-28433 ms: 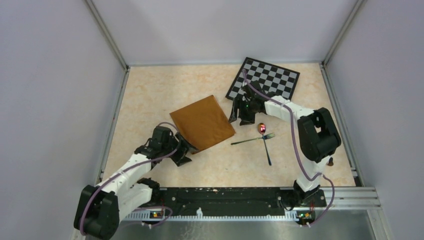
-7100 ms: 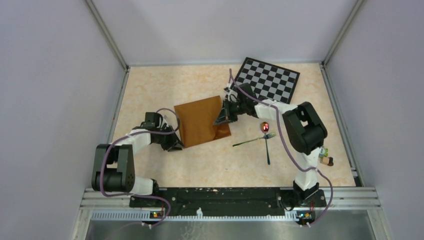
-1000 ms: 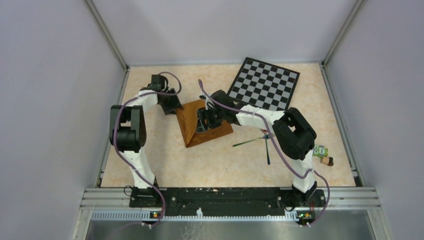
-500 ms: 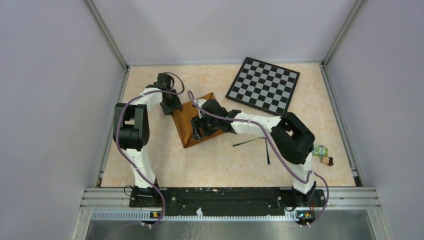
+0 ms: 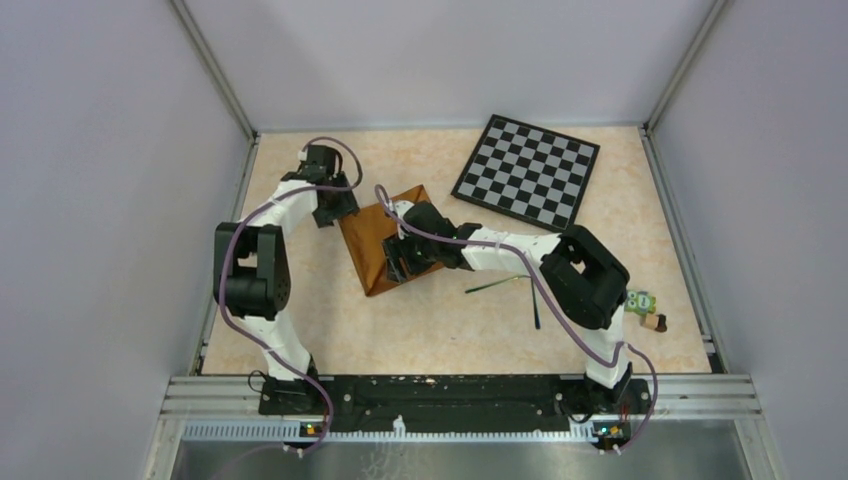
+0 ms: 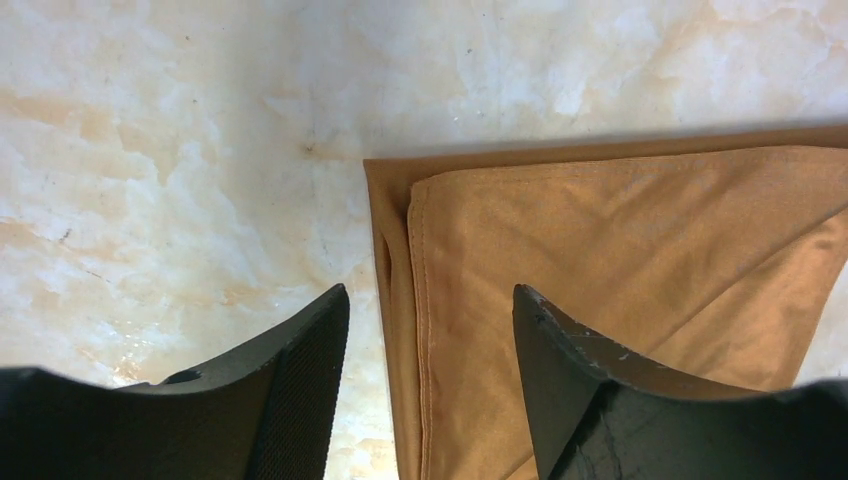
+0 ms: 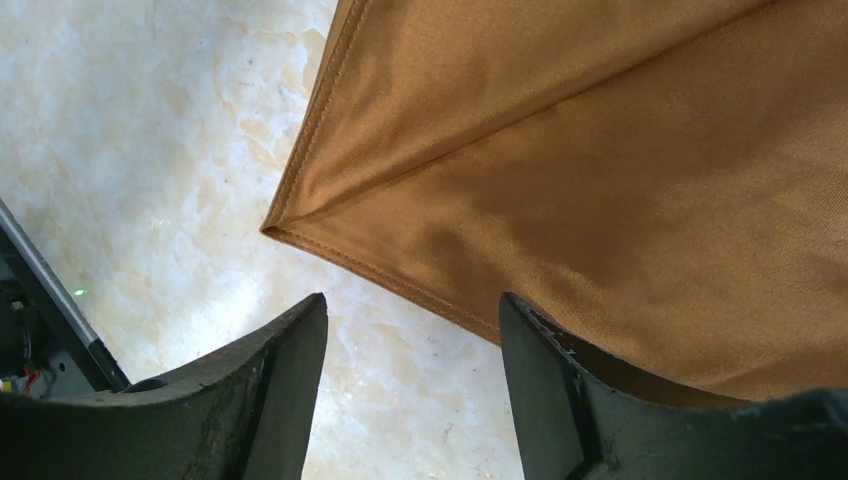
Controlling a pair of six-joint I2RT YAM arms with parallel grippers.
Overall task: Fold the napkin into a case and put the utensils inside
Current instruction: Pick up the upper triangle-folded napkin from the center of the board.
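Napkin (image 5: 362, 245) folded since start, corner pointing nearward; left end effector (image 6: 430, 300), right end effector (image 7: 412, 305) both wide.

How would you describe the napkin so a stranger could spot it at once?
On the beige marbled table, find the black-and-grey checkered board at the far right. Just left of it, a little nearer, lies the napkin. It is the only soft cloth there: plain rust-brown, folded double.
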